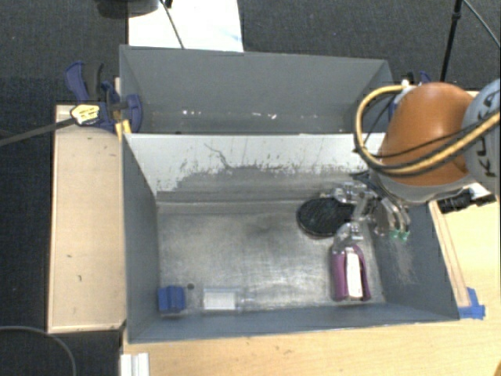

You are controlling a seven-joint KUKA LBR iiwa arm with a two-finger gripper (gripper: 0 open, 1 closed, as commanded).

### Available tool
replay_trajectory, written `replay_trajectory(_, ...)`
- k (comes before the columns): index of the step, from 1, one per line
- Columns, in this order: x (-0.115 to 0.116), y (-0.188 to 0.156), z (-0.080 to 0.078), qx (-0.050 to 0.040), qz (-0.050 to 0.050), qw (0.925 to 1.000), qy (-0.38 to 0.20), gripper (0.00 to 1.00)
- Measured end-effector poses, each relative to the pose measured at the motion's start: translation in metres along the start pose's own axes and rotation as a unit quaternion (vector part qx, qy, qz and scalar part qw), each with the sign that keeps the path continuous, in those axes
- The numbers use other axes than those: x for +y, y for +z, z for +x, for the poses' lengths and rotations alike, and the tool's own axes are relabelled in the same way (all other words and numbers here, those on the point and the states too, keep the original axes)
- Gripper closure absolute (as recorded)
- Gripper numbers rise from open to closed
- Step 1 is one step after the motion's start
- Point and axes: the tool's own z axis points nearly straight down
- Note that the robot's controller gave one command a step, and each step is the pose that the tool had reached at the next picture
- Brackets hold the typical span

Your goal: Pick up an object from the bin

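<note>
The bin (141, 210) is grey sheet metal with sloping walls; its floor is dull and scuffed, and pale scratches streak the far wall.

A purple bottle (340, 276) of glossy plastic lies on the floor near the front right corner; it is slim and rounded, with a white label along its right side, and its length runs front to back, the paler neck end toward the far wall. Just beyond that end rests a black disc (317, 216), round, flat and matt. A small blue block (171, 298) sits in the front left corner; near it lies a clear, oblong piece (223, 298) that is hard to make out against the metal.

The arm reaches in from the right; its wrist wears a smooth, bulbous orange cover (427, 135), looped by yellow cables (359, 131). Below it the bare-metal tool (358, 219) points down, over the neck end of the purple bottle and beside the disc's right edge; whether it touches either cannot be told, nor whether it is spread or pressed together.
</note>
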Motion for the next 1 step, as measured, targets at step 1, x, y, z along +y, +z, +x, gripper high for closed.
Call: replay_trajectory(1, -0.0067, -0.0647, -0.0234, 0.0003, 0.000, 0.9896, -0.144, 1.00)
